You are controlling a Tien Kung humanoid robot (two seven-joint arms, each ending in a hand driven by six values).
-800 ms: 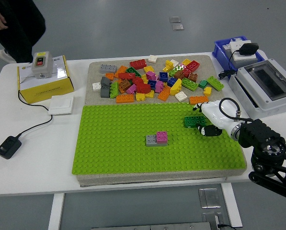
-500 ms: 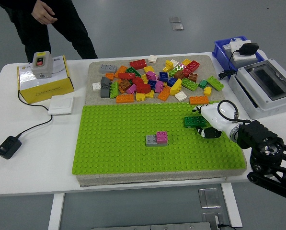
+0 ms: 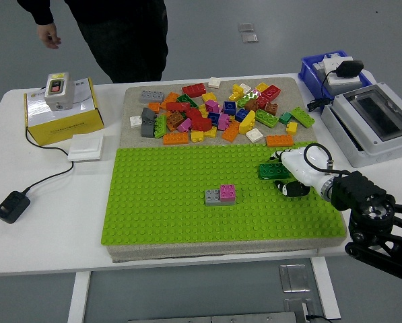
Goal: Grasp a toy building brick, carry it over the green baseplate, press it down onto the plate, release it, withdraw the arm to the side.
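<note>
At the tabletop's [image 3: 46, 222] 9 o'clock side a black power adapter [image 3: 12, 206] lies with its cable running up toward a yellow box [image 3: 62, 113], which carries a grey switch unit with a red button [image 3: 58, 90]; a flat white pad [image 3: 86, 147] lies just beside the box toward 5 o'clock. Beyond the far edge, at 11 to 12 o'clock, a person in dark clothes stands with one hand [image 3: 50, 36] hanging free, apart from everything on the tabletop. In the middle, the green baseplate [image 3: 174, 202] fills the near half of a grey mat, and a grey brick joined to a pink brick [image 3: 221, 195] sits on its studs close to its centre. At 12 o'clock from the plate a loose heap of coloured bricks [image 3: 214, 114] covers the mat's far half. Toward 3 o'clock on the plate a dark green brick [image 3: 269, 171] rests on the studs, and the right robot hand [image 3: 286, 176], white with dark fingertips, has its fingers apart on either side of that brick's right end. Its black arm comes in from the 4 o'clock corner. Further right stand a blue bin [image 3: 313, 70] and a grey enclosure with a clear lid [image 3: 376, 121].
</note>
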